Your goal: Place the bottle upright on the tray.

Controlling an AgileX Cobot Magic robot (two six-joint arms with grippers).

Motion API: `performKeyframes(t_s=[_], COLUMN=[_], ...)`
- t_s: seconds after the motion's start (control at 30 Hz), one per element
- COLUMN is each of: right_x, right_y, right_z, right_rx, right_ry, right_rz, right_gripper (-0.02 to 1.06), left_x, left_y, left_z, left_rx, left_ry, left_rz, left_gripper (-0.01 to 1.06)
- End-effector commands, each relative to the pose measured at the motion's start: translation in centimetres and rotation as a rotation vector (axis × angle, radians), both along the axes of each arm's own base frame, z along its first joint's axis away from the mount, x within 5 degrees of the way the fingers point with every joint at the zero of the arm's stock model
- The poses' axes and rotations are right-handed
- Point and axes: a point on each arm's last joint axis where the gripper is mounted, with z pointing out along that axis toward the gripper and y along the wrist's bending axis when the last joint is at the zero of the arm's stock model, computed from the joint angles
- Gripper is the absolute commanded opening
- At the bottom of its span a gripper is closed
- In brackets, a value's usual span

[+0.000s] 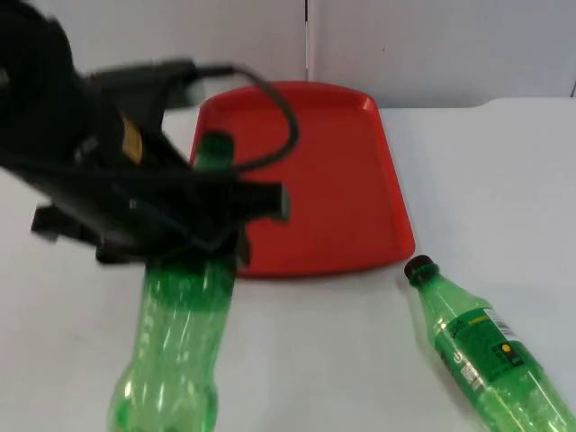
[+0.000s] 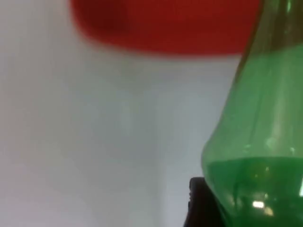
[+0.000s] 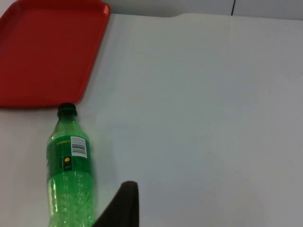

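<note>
Green bottle (image 1: 175,346) hangs upright in the left gripper's (image 1: 211,236) clamped jaws beside the tray (image 1: 351,180).

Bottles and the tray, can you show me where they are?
Held bottle (image 1: 184,315): top view, green body below the left end effector (image 1: 211,243).
Lying bottle (image 1: 486,351): top view, label.
Red tray (image 1: 324,171): top view, bare floor.

Held bottle (image 1: 175,346) clear green; lying bottle (image 1: 490,355) green, black cap, yellow-spotted label; tray (image 1: 324,180) red.
</note>
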Motion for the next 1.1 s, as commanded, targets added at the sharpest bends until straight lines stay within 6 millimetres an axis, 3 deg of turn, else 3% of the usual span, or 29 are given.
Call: performKeyframes(t_s=[0.0,0.2,0.4,0.53,0.77,0.9,1.07], right_x=[0.0,0.0,0.0,0.0,0.0,0.0,0.0], right_y=[0.0,0.0,0.0,0.0,0.0,0.0,0.0], right_z=[0.0,0.0,0.0,0.0,0.0,0.0,0.0], right_rx=[-0.008,-0.008,-0.008,-0.008,-0.008,-0.008,-0.008], right_ry=[-0.006,-0.006,-0.006,-0.006,-0.006,-0.006,-0.006], right_rz=[-0.004,-0.004,-0.004,-0.004,-0.004,-0.004,-0.004], right_gripper=[1.05,1.05,1.05,1.05,1.05,1.05,1.05], left_x=[0.4,2.5,3.7,5.4,8.5,11.5,14.3], left_y=[-0.4,-2.0,-2.8,-1.5,1.2,2.5,2.3], left_z=[2.6,8.6,11.4,13.4,13.0,10.6,7.9], left_rx=[-0.039,-0.135,-0.255,-0.347,-0.283,-0.284,-0.204], left_ry=[-0.093,-0.4,-0.688,-0.922,-1.122,-1.207,-1.19], left_rz=[-0.044,-0.152,-0.211,-0.191,-0.163,-0.124,-0.145], left_gripper=[0.0,0.0,0.0,0.0,0.0,0.0,0.0])
